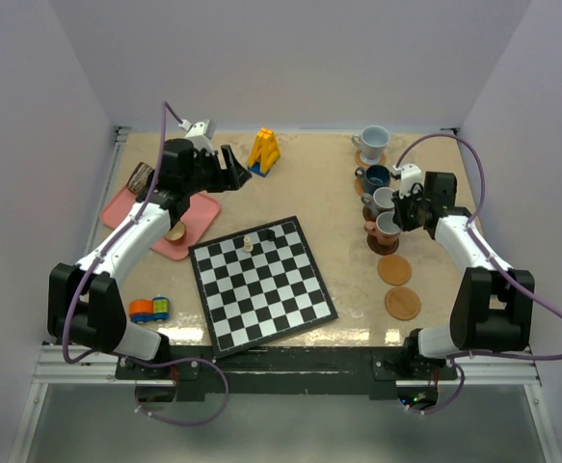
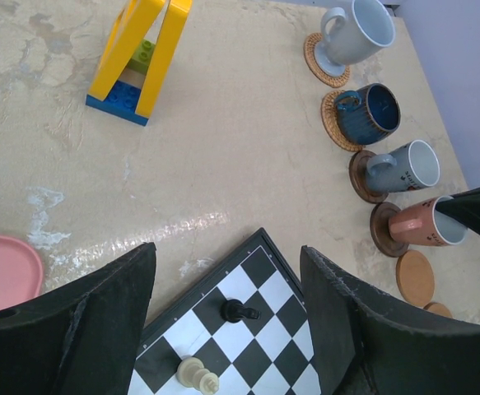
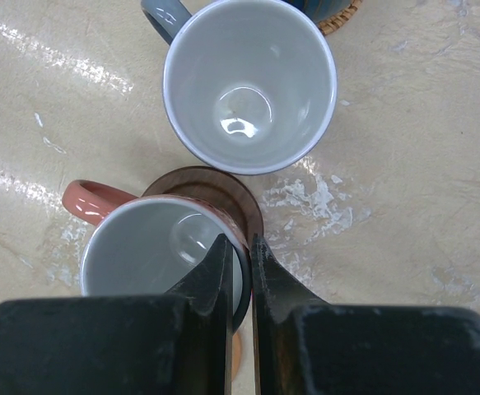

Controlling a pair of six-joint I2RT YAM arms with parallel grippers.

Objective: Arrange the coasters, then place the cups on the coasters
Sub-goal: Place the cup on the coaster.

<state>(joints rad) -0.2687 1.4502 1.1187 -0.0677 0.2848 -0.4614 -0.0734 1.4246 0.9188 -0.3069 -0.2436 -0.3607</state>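
Observation:
Four cups stand in a row at the right: pale blue-white (image 1: pixel 370 140), dark teal (image 1: pixel 377 177), grey (image 1: pixel 384 200) and coppery pink (image 1: pixel 388 227). Each is over its own coaster. My right gripper (image 3: pixel 238 247) is shut on the pink cup's (image 3: pixel 149 247) rim, one finger inside and one outside, over a dark brown coaster (image 3: pixel 215 185). Whether the cup rests on it I cannot tell. Two bare tan coasters (image 1: pixel 394 269) (image 1: pixel 403 304) lie nearer to me. My left gripper (image 2: pixel 227 313) hangs open and empty above the chessboard's far corner.
A chessboard (image 1: pixel 261 285) with a black piece (image 2: pixel 238 311) and a white piece (image 2: pixel 197 374) fills the middle. At the left a pink tray (image 1: pixel 199 217) holds a small tan cup (image 1: pixel 174 231). A yellow block frame (image 1: pixel 264 149) stands at the back, and a toy car (image 1: pixel 149 310) at front left.

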